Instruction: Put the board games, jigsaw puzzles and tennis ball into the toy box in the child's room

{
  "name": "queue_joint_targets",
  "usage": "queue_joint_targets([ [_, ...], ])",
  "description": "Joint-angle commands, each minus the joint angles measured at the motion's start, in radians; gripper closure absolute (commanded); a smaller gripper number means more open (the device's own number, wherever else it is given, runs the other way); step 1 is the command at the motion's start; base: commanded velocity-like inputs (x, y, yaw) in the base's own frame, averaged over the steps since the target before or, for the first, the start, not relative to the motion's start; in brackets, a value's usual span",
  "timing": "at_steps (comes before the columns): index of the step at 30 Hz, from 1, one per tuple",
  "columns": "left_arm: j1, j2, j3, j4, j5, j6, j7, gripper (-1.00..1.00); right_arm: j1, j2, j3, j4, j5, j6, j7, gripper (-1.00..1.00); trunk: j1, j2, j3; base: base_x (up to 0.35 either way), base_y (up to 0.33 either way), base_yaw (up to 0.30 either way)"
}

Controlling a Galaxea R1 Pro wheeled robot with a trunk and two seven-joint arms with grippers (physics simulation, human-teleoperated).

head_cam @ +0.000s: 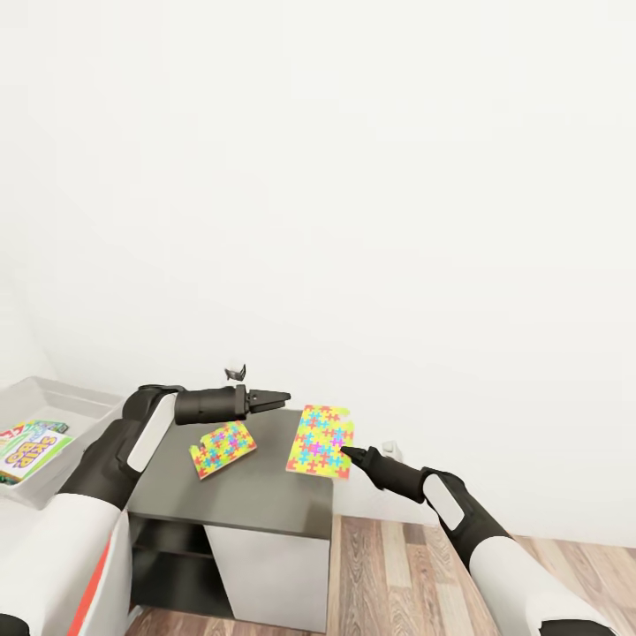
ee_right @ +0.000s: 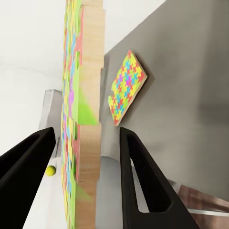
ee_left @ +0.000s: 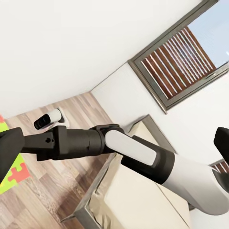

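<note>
Jaws of the right gripper (ee_right: 81, 181) spread wide, straddling the near edge of the larger jigsaw puzzle (head_cam: 321, 441), one finger (ee_right: 143, 186) to each face, neither seen pressing on it yet. Panel seen edge-on from the right wrist: thin, with a pale wood-coloured backing and a jagged, stepped outline. Probably light and stiff, so likely to lift in one piece if the interlocked pieces hold; best taken well in from the notched edge, across both flat faces, since a hold on a single projecting tab could slip or twist.

Just beyond, lying on the dark grey worktop (head_cam: 265, 495), the smaller jigsaw puzzle (head_cam: 223, 448), tilted at an angle, well clear of the larger one. Above it, the left gripper (head_cam: 274, 398) hovering with nothing held; jaws look wide apart in the left wrist view.

Farther off at the left, the toy box (head_cam: 66, 399) on the paler worktop, a board game (head_cam: 31, 447) already lying inside. Small tennis ball (ee_right: 50, 170) glimpsed past the puzzle edge in the right wrist view.
</note>
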Motion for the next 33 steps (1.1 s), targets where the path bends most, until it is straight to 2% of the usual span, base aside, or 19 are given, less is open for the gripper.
queue_joint_targets([
  [1, -0.001, 0.001, -0.002, 0.0, 0.001, 0.004, -0.002, -1.0, -0.001, 0.0, 0.001, 0.0, -0.008, 0.006, -0.002, 1.0, 0.001, -0.002, -0.001, 0.0, 0.0, 0.094],
  [20, -0.001, 0.002, 0.0, 0.0, 0.002, 0.004, -0.004, -1.0, -0.001, -0.001, 0.001, 0.0, -0.008, 0.006, -0.002, 1.0, 0.001, -0.002, 0.029, 0.0, 0.0, 0.108],
  [33, -0.001, 0.008, -0.001, -0.001, 0.002, 0.004, -0.008, -1.0, -0.001, -0.006, 0.001, 0.0, -0.007, 0.009, -0.008, 1.0, 0.001, -0.002, 0.033, 0.0, 0.0, 0.021],
])
